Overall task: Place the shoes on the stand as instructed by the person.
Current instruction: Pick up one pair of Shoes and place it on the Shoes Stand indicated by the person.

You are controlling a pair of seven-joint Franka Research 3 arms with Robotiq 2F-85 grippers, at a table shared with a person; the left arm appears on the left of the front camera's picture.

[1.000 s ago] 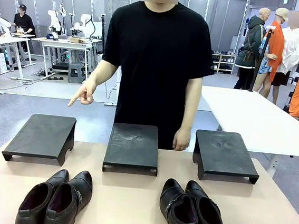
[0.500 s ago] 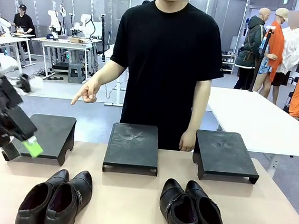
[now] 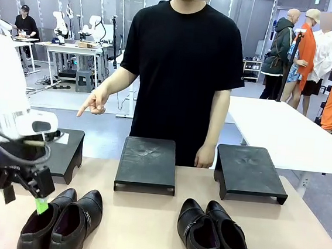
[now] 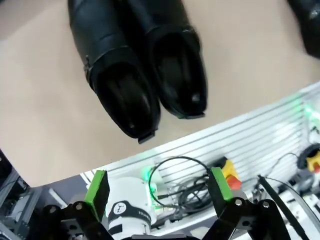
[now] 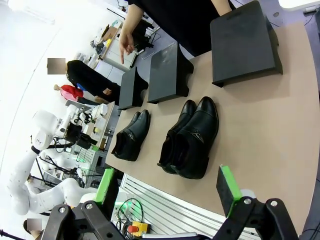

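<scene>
Shoes (image 3: 77, 219) in two pairs on tan surface (image 3: 145, 217). Left fingers (image 3: 41, 205) spread wide, empty, just above left pair's (image 3: 56, 226) heels. Person's hand (image 3: 94, 103) pointing toward left stand (image 3: 63, 150). Right pair (image 3: 214, 238) near centre-right; right fingers (image 5: 226, 189) released too, holding nothing.

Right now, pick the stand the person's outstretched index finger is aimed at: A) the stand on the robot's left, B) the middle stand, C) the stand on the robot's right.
A: the person's pointing hand aims its index finger down and outward at the left stand, away from the other two.
</scene>
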